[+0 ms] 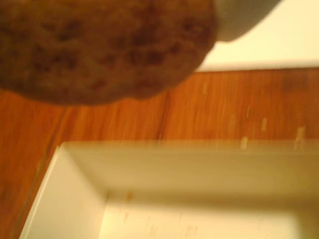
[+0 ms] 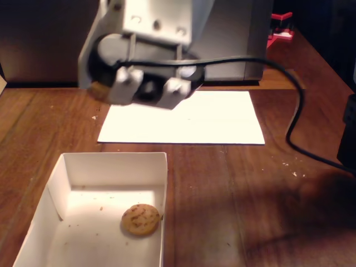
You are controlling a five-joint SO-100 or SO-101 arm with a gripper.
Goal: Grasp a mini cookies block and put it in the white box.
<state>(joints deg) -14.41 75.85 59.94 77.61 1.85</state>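
In the wrist view a brown mini cookie (image 1: 99,45) fills the top, blurred and very close, with a grey finger (image 1: 244,17) behind it. Below it lies the white box (image 1: 189,169), whose far wall and left corner show. In the fixed view my gripper (image 2: 102,89) hangs in the air above the table, just beyond the far left corner of the white box (image 2: 114,158), shut on the mini cookie (image 2: 100,89), of which only a brown edge shows. A second mini cookie (image 2: 141,219) lies flat on the box floor with crumbs around it.
A flat white paper sheet (image 2: 189,119) lies on the wooden table behind the box. A black cable (image 2: 292,111) runs from the arm across the right side. A grey casing (image 2: 233,39) stands at the back, with a red object (image 2: 281,30) beside it.
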